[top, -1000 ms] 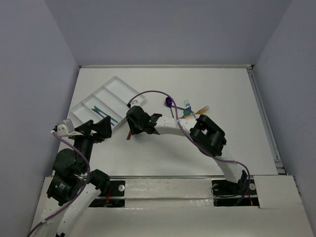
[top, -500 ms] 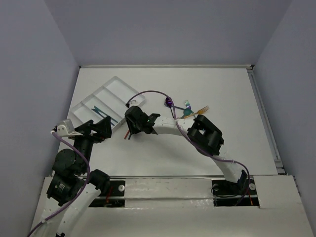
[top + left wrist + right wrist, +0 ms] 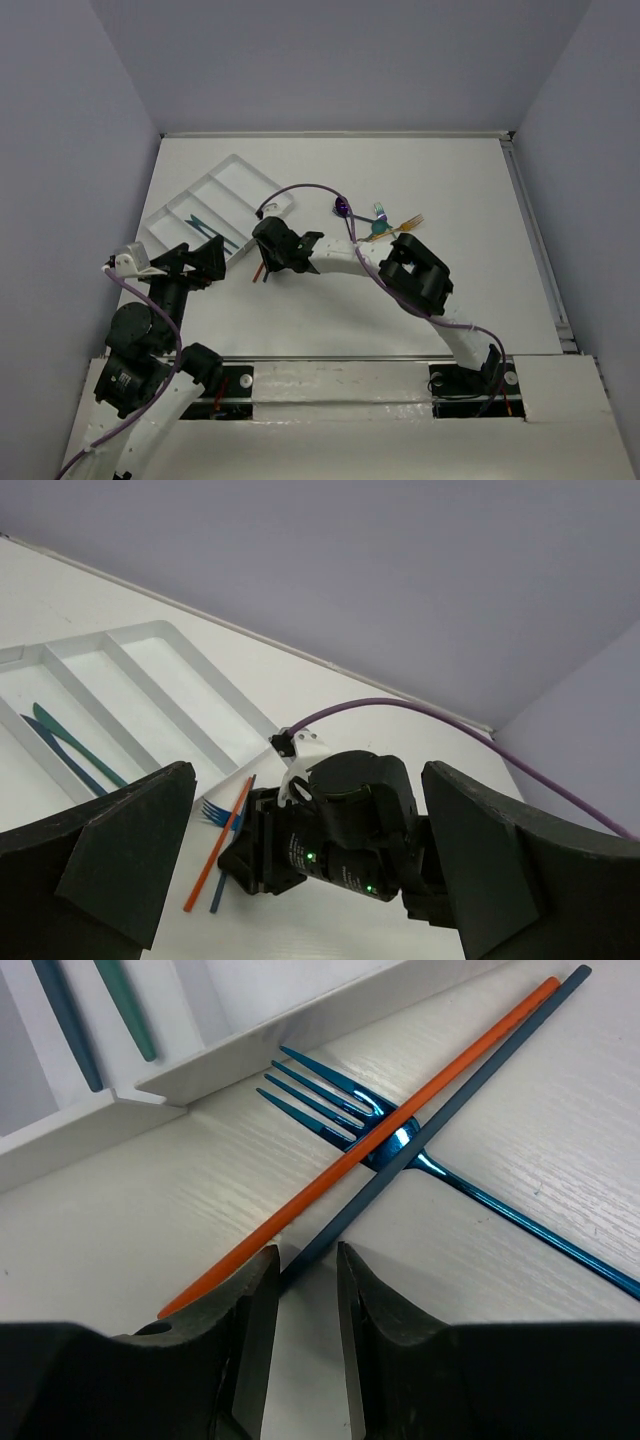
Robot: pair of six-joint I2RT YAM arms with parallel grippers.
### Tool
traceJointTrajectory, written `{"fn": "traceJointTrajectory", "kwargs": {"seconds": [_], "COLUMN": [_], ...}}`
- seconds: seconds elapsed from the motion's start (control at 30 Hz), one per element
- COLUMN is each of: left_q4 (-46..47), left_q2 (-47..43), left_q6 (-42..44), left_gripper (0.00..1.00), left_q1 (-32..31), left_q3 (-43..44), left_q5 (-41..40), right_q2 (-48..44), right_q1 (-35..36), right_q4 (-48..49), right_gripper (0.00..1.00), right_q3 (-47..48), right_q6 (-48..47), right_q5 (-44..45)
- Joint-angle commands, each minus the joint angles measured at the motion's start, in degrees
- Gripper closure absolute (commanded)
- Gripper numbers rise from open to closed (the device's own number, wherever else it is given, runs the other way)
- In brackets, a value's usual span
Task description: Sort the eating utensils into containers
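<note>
In the right wrist view my right gripper (image 3: 305,1256) is low over the table, its jaws a narrow gap apart. The near end of a navy handle (image 3: 470,1070) lies in that gap, against the left finger (image 3: 250,1320). An orange-brown handle (image 3: 380,1130) lies beside it, and both cross a blue fork (image 3: 330,1100). The white cutlery tray (image 3: 215,200) holds a navy utensil (image 3: 65,1020) and a teal one (image 3: 125,1005). My left gripper (image 3: 200,262) is wide open and empty at the tray's near end.
A purple spoon (image 3: 343,208), a teal utensil (image 3: 378,228) and an orange-brown fork (image 3: 409,221) lie together right of centre, behind the right arm's elbow. A purple cable (image 3: 310,188) arcs over the right arm. The right gripper body (image 3: 330,830) shows in the middle of the left wrist view.
My right gripper has edged a little left and away, toward the tray's corner, staying over the orange-brown and navy handles. The left arm has not moved.
</note>
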Motion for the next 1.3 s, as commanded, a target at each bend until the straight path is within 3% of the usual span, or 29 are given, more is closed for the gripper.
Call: {"fn": "traceJointTrajectory", "kwargs": {"seconds": [0.0, 0.53, 0.67, 0.8, 0.9, 1.13, 1.27], "left_q4": [2.83, 3.01, 3.01, 2.92, 2.92, 3.01, 2.66], "left_q2": [-0.53, -0.36, -0.53, -0.8, -0.71, -0.71, -0.62], "left_q6": [0.65, 0.74, 0.74, 0.74, 0.74, 1.0, 0.83], "left_gripper": [0.01, 0.01, 0.01, 0.01, 0.01, 0.01, 0.01], "left_q1": [0.07, 0.07, 0.07, 0.07, 0.07, 0.07, 0.07], "left_q3": [-0.05, -0.05, -0.14, -0.14, -0.14, -0.23, -0.23], "left_q5": [0.47, 0.47, 0.47, 0.38, 0.47, 0.99, 0.99], "right_q2": [-2.46, -0.44, 1.05, 0.44, -0.43, -4.12, -10.36], "right_q1": [0.52, 0.52, 0.52, -0.09, -0.62, -1.15, -1.15], "right_q4": [-1.45, -11.55, -14.72, -14.55, -14.28, -11.21, -4.28], "right_gripper": [0.65, 0.74, 0.82, 0.89, 1.0, 1.0, 1.0], "right_q3": [-2.95, 1.34, 4.08, 3.55, 3.72, 2.32, -4.17], "right_q6": [0.16, -0.11, 0.86, 1.82, 2.35, 2.09, -0.54], "right_q5": [4.13, 14.77, 16.52, 17.58, 19.42, 23.82, 23.13]}}
